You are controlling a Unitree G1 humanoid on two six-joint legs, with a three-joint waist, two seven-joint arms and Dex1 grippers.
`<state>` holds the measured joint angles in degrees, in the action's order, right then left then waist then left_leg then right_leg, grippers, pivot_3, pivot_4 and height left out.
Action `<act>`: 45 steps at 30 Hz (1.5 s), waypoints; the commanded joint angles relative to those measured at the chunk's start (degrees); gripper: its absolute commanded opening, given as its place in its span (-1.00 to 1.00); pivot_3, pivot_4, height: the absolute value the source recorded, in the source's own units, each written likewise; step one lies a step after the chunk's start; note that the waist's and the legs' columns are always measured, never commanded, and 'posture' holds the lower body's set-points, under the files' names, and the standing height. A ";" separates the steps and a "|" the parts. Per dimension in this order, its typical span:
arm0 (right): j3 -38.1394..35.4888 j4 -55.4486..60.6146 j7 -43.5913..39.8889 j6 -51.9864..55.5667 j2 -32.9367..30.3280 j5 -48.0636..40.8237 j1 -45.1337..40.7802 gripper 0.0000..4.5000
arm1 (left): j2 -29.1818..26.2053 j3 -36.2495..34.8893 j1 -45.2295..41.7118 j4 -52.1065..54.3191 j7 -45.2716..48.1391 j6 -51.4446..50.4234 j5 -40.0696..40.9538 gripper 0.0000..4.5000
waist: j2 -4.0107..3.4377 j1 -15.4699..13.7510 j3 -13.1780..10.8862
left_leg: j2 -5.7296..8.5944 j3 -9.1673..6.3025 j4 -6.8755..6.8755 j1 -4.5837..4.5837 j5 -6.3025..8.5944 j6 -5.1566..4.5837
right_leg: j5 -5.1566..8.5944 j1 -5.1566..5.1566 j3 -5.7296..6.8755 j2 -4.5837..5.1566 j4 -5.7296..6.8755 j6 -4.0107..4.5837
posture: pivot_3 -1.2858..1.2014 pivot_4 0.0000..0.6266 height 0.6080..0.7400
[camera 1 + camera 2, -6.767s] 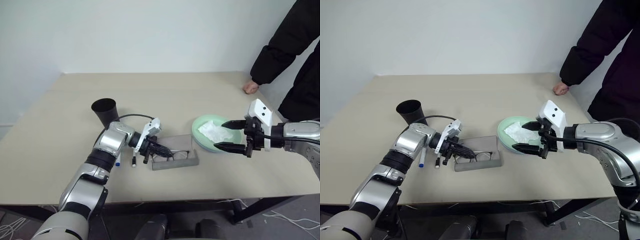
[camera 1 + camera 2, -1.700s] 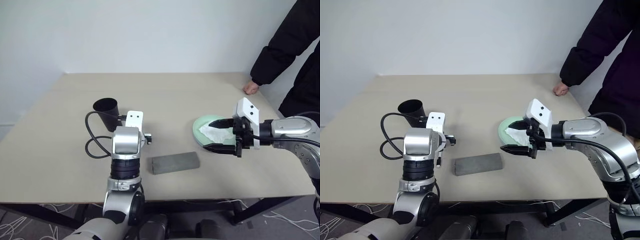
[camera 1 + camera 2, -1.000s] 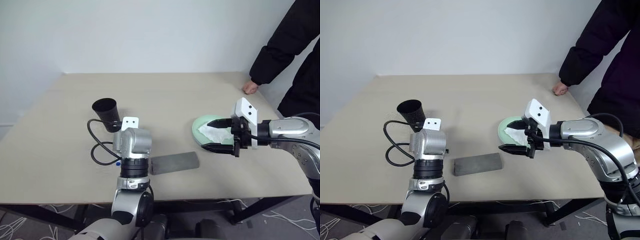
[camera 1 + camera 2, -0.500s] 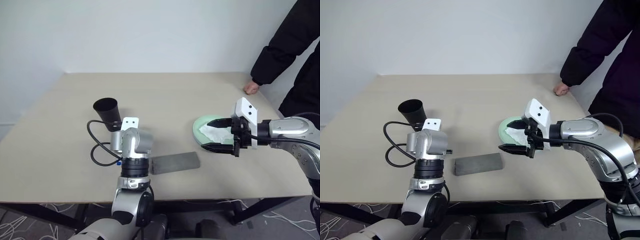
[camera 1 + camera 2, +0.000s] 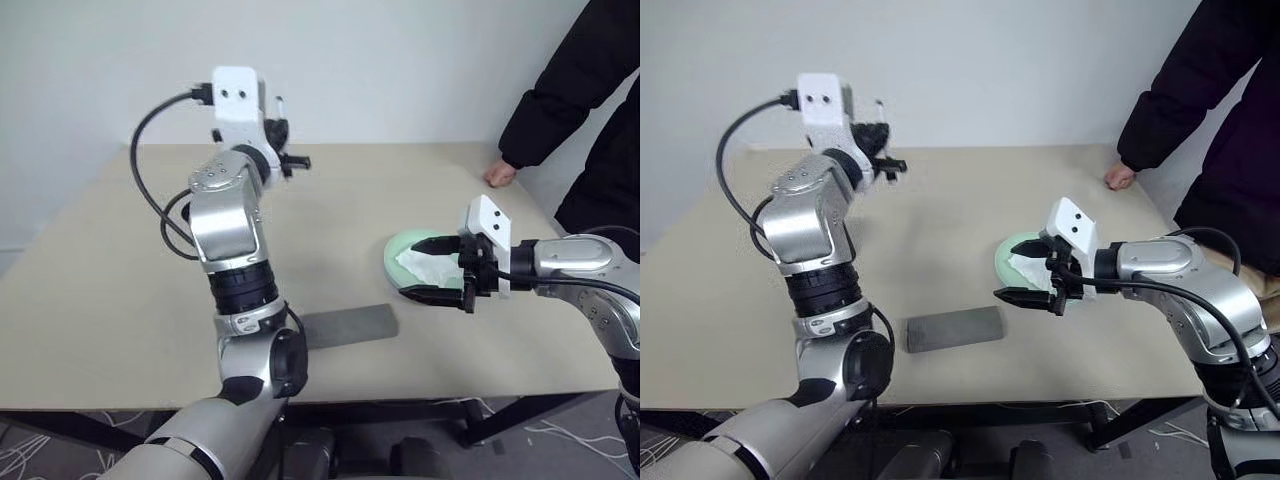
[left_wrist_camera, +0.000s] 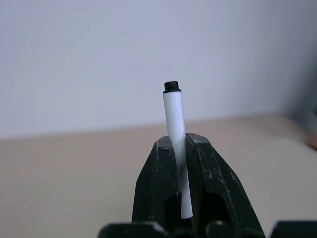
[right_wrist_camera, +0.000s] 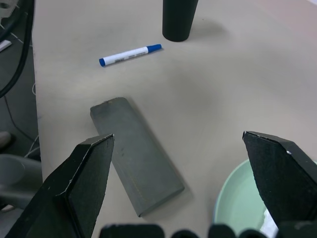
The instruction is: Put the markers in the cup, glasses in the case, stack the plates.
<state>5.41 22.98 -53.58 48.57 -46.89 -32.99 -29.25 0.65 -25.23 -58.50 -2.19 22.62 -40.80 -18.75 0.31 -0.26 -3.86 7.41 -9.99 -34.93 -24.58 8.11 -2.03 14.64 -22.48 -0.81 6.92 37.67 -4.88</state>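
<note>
Left gripper (image 6: 179,148) raised high above the beige tabletop (image 5: 350,215), its two black fingers clamped on the slim white marker with a black cap (image 6: 174,124); the marker stands up between the fingers with its capped end above the tips. Right gripper (image 5: 1032,272) hangs low over the near edge of the light green round plastic plate (image 5: 398,268), jaws spread wide with nothing between them. A crumpled white tissue (image 5: 425,262) lies in that plate, which sits on the table's right half. The grey rectangular fabric-look case (image 7: 136,156) lies flat and closed near the table's front edge, left of the plate and apart from it. In the right wrist view, the white marker with blue cap and blue ends (image 7: 130,55) lies on the table beyond the case, and the matte black tapered cup (image 7: 179,19) stands upright just past the marker, not touching it. A person in a dark sleeve stands at the table's far right corner, a hand (image 5: 500,175) resting on its edge.
</note>
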 commanded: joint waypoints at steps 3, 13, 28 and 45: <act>-1.12 0.42 0.58 -0.90 0.46 0.35 -1.73 1.00 | -8.44 0.39 -1.09 -9.95 -6.39 16.36 7.88 -0.99 | 0.01 -0.07 0.01 | 0.02 -0.01 -0.12 0.03 0.00 -0.01 | -0.05 0.03 0.04 -0.02 -0.01 -0.09 | 0.03 -1.00 0.80; -1.27 0.96 1.11 -0.42 0.58 -0.03 -1.78 1.00 | -17.70 2.26 -0.45 -29.78 -12.07 33.29 14.39 -0.99 | 0.08 -0.44 0.03 | 0.06 -0.04 -0.26 0.01 -0.01 -0.02 | -0.18 0.06 0.05 0.00 -0.01 -0.27 | 0.03 -1.00 0.80; -1.61 1.14 1.20 0.10 0.11 -0.17 -1.97 1.00 | -20.69 7.42 5.41 -36.04 -12.66 39.56 18.55 -0.99 | 0.08 -0.43 0.04 | 0.06 -0.04 -0.26 0.01 -0.01 -0.03 | -0.19 0.05 0.04 -0.02 0.00 -0.26 | 0.03 -1.00 0.80; -1.58 1.26 1.24 0.15 0.12 -0.19 -2.20 1.00 | -22.19 9.30 12.39 -38.67 -13.41 41.56 19.52 -0.99 | 0.08 -0.43 0.05 | 0.06 -0.05 -0.25 0.01 -0.01 -0.03 | -0.19 0.04 0.03 -0.01 0.00 -0.25 | 0.03 -1.00 0.80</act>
<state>5.53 23.13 -52.54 48.98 -46.31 -33.05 -30.57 -20.50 -16.19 -45.60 -41.35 9.50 -0.83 0.14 0.39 -0.68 -3.81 7.47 -10.04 -35.18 -24.56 8.10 -2.06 14.45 -22.45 -0.78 6.90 37.67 -5.13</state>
